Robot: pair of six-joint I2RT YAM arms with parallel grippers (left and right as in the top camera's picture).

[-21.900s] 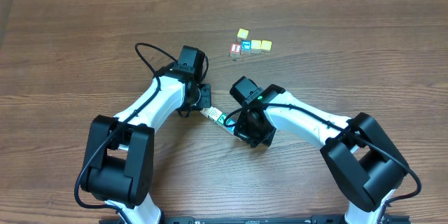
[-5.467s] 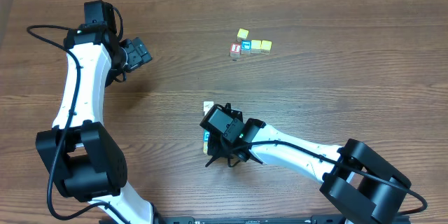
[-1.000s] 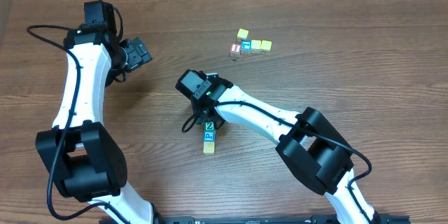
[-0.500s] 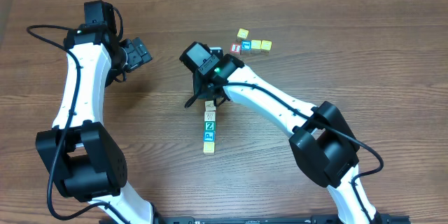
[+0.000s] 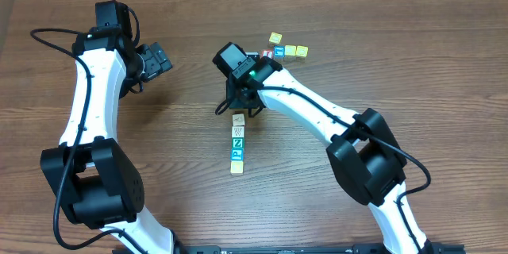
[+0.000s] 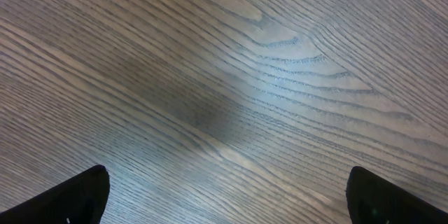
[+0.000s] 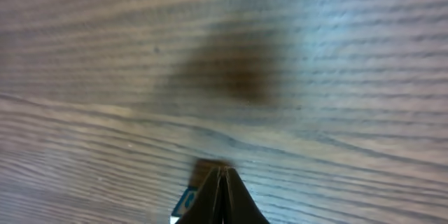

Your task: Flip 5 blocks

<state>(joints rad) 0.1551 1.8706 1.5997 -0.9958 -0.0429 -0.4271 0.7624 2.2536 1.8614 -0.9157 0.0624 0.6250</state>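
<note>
Five blocks lie in a line on the table: two whitish ones [image 5: 238, 119] [image 5: 238, 131], the green Z one [image 5: 237, 142], a teal one [image 5: 236, 154] and a pale yellow one [image 5: 236, 167]. My right gripper [image 5: 238, 108] hovers just beyond the far end of that line, shut with nothing in it. In the right wrist view its fingertips [image 7: 220, 182] meet in a point, and a cube with a blue side [image 7: 186, 199] peeks out behind them. My left gripper [image 5: 156, 59] is far off at the back left, open over bare wood [image 6: 231, 206].
A cluster of small cubes sits at the back: a yellow one [image 5: 275, 38], a red-faced one [image 5: 268, 54], a blue-faced one [image 5: 279, 51] and two yellow ones [image 5: 290, 50] [image 5: 302, 50]. The right arm's wrist sits close to this cluster.
My right gripper has drawn back from over the far end of the line toward the back cluster and shut. The whole line of blocks now shows. The left arm is still.
</note>
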